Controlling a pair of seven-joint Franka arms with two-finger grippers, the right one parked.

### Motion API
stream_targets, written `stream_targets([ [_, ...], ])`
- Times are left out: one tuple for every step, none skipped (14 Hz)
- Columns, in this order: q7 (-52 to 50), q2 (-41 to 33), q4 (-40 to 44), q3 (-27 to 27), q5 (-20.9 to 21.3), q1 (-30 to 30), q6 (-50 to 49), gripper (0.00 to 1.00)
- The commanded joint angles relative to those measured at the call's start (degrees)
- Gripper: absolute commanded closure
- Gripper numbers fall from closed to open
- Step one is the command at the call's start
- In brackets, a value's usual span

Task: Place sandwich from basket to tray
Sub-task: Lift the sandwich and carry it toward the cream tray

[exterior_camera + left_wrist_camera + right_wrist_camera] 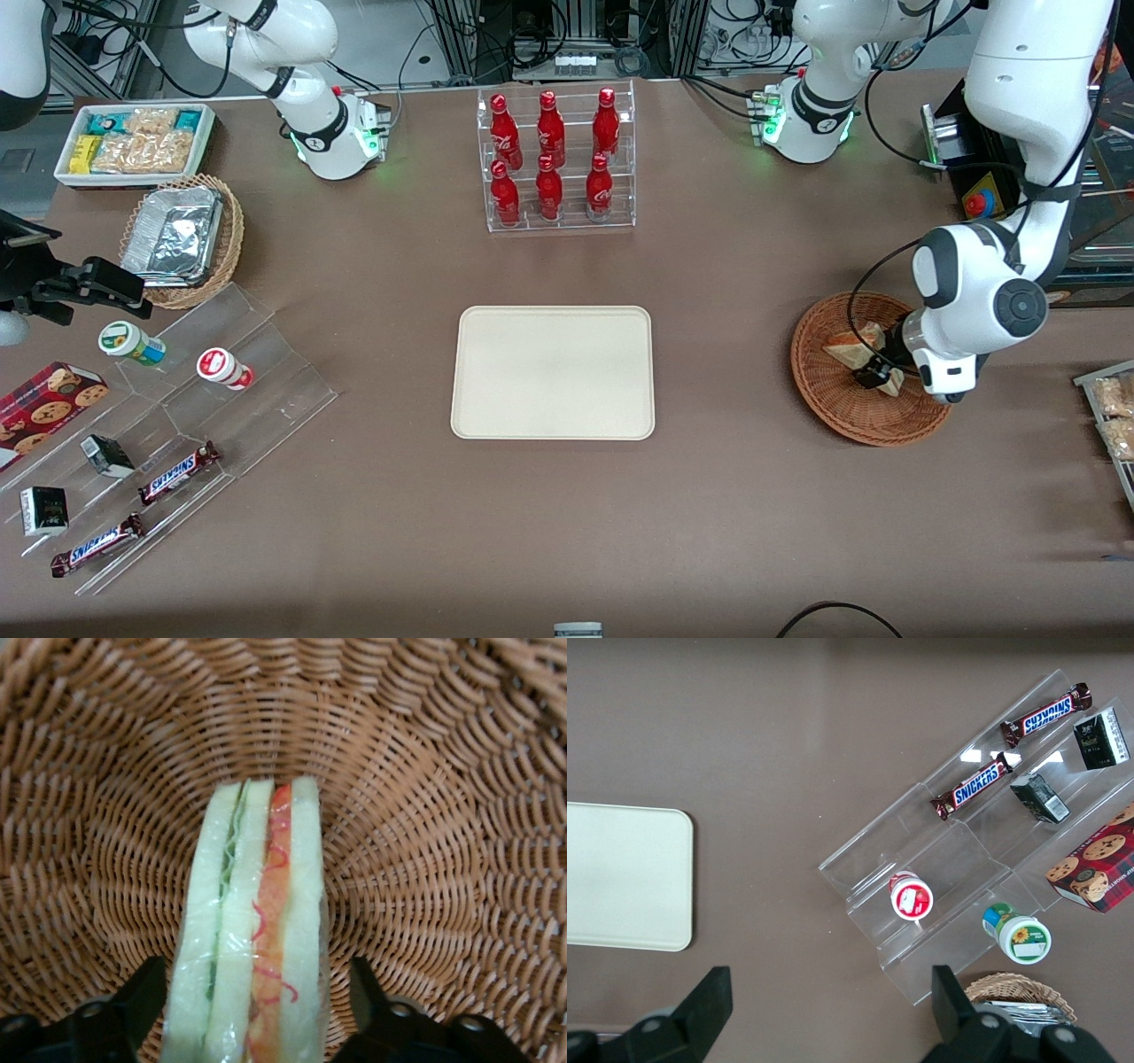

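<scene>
The sandwich (pixel 257 904) stands on edge in the reddish-brown wicker basket (pixel 425 815), showing pale bread with green and red filling under clear wrap. My left gripper (pixel 257 1010) is down in the basket, open, with one black finger (pixel 133 1005) on each side of the sandwich's near end. A small gap shows at one finger. In the front view the gripper (pixel 875 374) sits low over the basket (pixel 828 399), at the sandwich (pixel 855 347). The cream tray (pixel 554 372) lies bare at the table's middle, well apart from the basket.
A clear rack of red bottles (pixel 556 159) stands farther from the front camera than the tray. Toward the parked arm's end are a tan basket with foil containers (pixel 182 237), a white snack bin (pixel 133 142) and a clear stepped stand (pixel 177 443) with snacks.
</scene>
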Motion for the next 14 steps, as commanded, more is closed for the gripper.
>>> stream_targets([
  [-0.6, -1.0, -1.0, 0.1, 0.0, -1.4, 0.8, 0.44],
  [-0.3, -1.3, -1.0, 0.1, 0.0, -1.8, 0.5, 0.58],
  [-0.2, -1.9, -0.8, 0.1, 0.0, -2.0, -0.6, 0.62],
  [-0.2, -2.9, -0.4, 0.1, 0.1, -2.3, -2.2, 0.62],
  [-0.1, -4.6, 0.4, 0.1, 0.1, -2.9, -4.8, 0.62],
  [-0.1, -6.2, 2.1, 0.1, 0.2, -3.7, -8.5, 0.62],
  [0.0, -7.3, 4.9, 0.0, 0.5, -4.9, -12.8, 0.62],
  [0.1, -7.4, 8.3, -0.1, 2.0, -6.8, -17.1, 0.62],
  [0.2, -6.9, 11.7, -0.2, 3.8, -9.1, -20.4, 0.62],
  [0.4, -6.2, 14.2, -0.1, 5.2, -11.5, -22.8, 0.62],
  [1.4, -5.8, 15.8, -0.2, 5.9, -13.5, -23.8, 0.63],
  [3.0, -5.6, 16.2, -0.3, 5.9, -15.4, -23.8, 0.65],
  [3.9, -5.5, 16.3, -0.4, 5.7, -17.6, -23.4, 0.65],
  [4.1, -4.7, 16.7, -0.4, 5.8, -19.9, -23.1, 0.66],
])
